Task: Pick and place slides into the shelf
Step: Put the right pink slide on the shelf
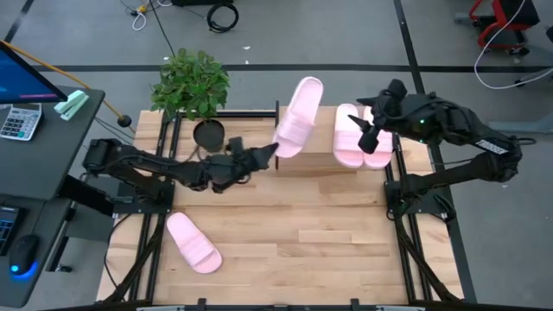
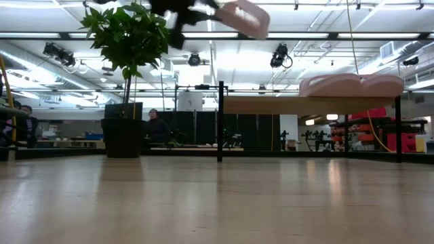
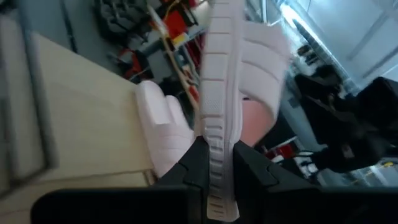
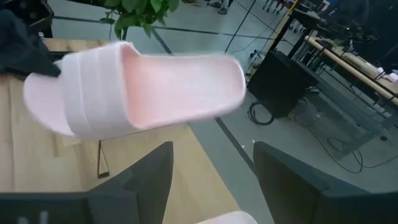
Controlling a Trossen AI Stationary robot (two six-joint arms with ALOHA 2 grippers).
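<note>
My left gripper (image 1: 270,154) is shut on one pale pink slide (image 1: 298,117) and holds it in the air over the shelf's left end; the same slide shows near the top of the low view (image 2: 241,17). Two more slides (image 1: 350,138) rest sole-down, side by side, on the right part of the shelf's (image 1: 315,162) wood top. A fourth slide (image 1: 192,242) lies flat on the table near its left front. My right gripper (image 1: 370,131) hovers open above the two shelved slides and touches nothing. My left gripper pinches the raised slide's sole between its two fingers at the strap end (image 3: 217,163), with the sole standing edge-on between them. The fingers come roughly level from the table's left. The slide is lifted clear and sticks out beyond the fingertips toward the far edge.
A potted plant (image 1: 192,86) stands at the table's far left corner, close to the shelf's left end. A desk with a calculator and monitor (image 1: 22,117) sits left of the table. People sit in the room beyond (image 2: 154,125). Bare wood (image 1: 302,233) spreads between the shelf and the near edge.
</note>
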